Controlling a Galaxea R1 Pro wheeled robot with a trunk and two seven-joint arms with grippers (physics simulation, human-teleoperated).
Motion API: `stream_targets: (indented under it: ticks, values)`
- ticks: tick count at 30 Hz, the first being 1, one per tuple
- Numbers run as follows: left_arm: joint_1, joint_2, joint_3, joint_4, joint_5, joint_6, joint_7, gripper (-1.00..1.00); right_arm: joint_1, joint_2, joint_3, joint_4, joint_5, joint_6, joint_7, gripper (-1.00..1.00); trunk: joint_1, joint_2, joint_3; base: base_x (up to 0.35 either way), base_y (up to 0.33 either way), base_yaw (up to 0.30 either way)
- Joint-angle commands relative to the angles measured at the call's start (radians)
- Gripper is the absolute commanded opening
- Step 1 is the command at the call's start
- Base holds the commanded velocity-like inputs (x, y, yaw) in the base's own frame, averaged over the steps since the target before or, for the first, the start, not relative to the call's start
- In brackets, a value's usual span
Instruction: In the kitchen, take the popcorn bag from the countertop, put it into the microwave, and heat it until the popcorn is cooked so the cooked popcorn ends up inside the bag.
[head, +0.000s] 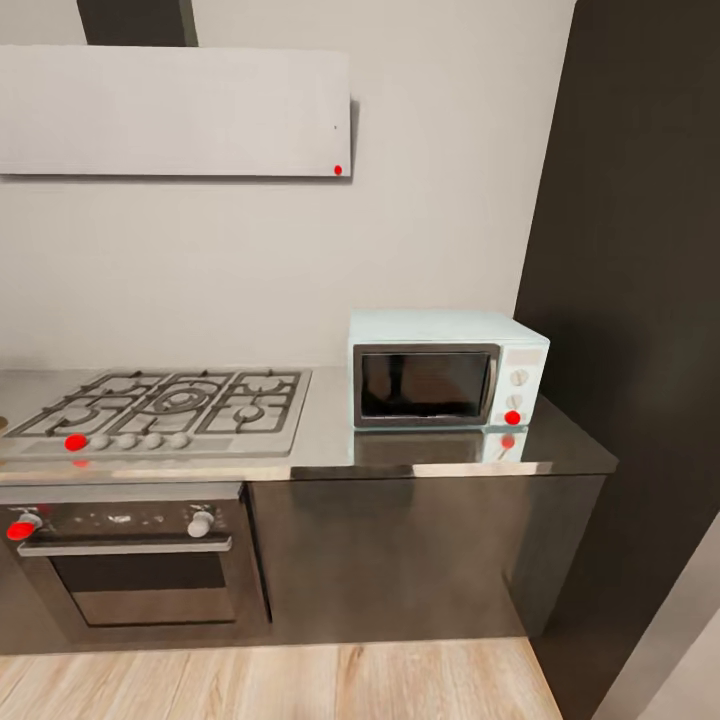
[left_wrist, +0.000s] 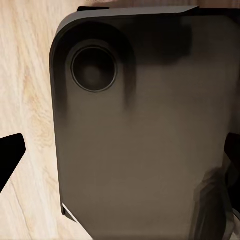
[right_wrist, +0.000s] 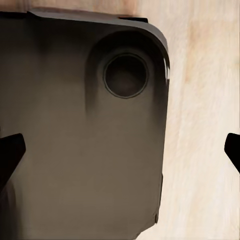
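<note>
Ahead, the microwave (head: 448, 368) is seen with its door closed on the countertop (head: 560, 440), beside a gas hob (head: 165, 405). Both pincers' fingertips are spread wide apart, left (left_wrist: 120, 155) and right (right_wrist: 120, 150), above the robot's dark base (left_wrist: 145, 140) and the wood floor (right_wrist: 200, 150).

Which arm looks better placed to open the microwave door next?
Probably the right. The microwave sits right of centre on the countertop, door shut. Both wrist views look down at the robot's dark base over wood floor, fingertips apart, so neither arm is raised.
</note>
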Motion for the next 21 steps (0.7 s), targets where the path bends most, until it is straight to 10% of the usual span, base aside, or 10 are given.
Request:
stream_targets:
  ticks: [1, 8, 11, 15, 21]
  values:
    - [0.0, 0.0, 0.001, 0.0, 0.002, -0.002, 0.001, 1.0, 0.0, -0.001, -0.002, -0.005, 0.003, -0.004, 0.002, 1.0, 0.0, 0.0, -0.001, 0.006, 0.0, 0.0]
    - [0.0, 0.0, 0.001, 0.0, 0.002, -0.002, 0.001, 1.0, 0.0, -0.066, -0.006, -0.42, 0.003, 0.182, 0.013, 1.0, 0.0, 0.0, -0.001, 0.001, 0.0, 0.0]
    - [0.0, 0.0, 0.001, 0.0, 0.007, -0.002, 0.0, 1.0, 0.0, -0.086, -0.015, -0.721, -0.008, 0.426, 0.013, 1.0, 0.0, 0.0, -0.001, 0.0, 0.0, 0.0]
    - [0.0, -0.002, 0.001, 0.0, 0.01, -0.002, 0.003, 1.0, 0.0, -0.095, -0.025, -1.41, -0.012, 0.898, 0.014, 1.0, 0.0, 0.0, -0.001, 0.0, 0.0, 0.0]
    - [0.0, -0.002, 0.001, 0.0, 0.012, -0.003, 0.004, 1.0, -0.256, -0.088, -0.03, -1.568, -0.015, 1.147, 0.014, 1.0, 0.0, 0.0, -0.001, 0.0, 0.0, 0.0]
